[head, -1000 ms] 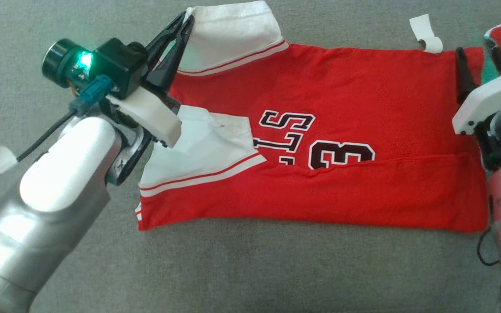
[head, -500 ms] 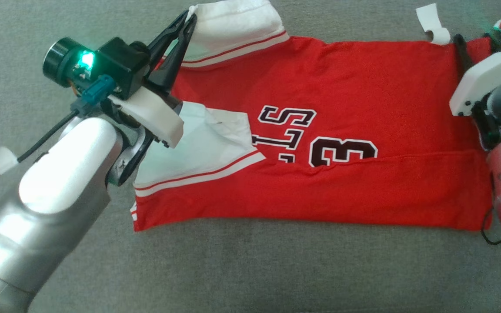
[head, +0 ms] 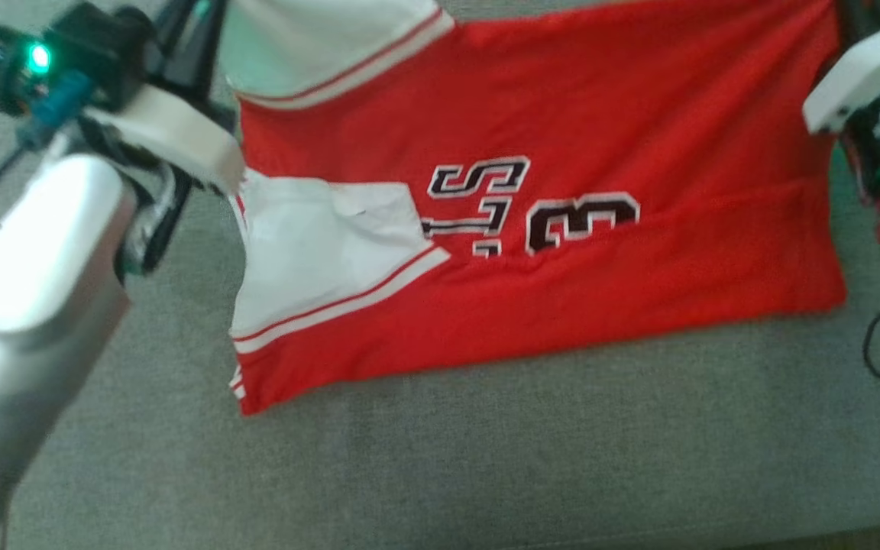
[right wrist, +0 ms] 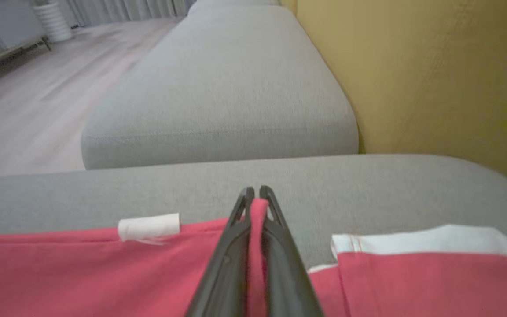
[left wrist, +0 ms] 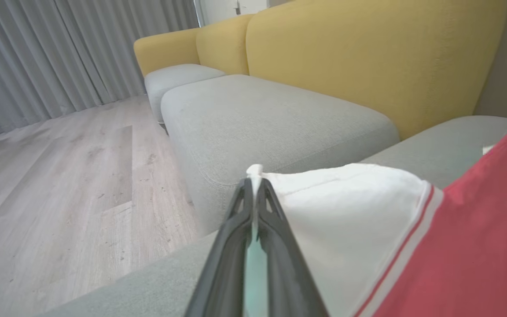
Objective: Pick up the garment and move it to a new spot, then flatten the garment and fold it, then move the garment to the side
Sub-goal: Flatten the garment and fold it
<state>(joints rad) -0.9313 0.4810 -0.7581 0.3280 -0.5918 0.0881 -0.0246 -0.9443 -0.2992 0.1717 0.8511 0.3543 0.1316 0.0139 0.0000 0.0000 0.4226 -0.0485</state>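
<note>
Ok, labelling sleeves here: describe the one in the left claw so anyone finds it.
On the grey sofa seat is a red jersey with black lettering, two white sleeves at its left end. The held sleeve is the farther one, pinched by the left claw; its neighbour lies loose, folded onto the red.

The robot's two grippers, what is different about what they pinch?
The left gripper pinches a white sleeve; the right gripper pinches the red edge. The left gripper is at the left end of the jersey, the right gripper at its right end. Both are shut on the same jersey.
</note>
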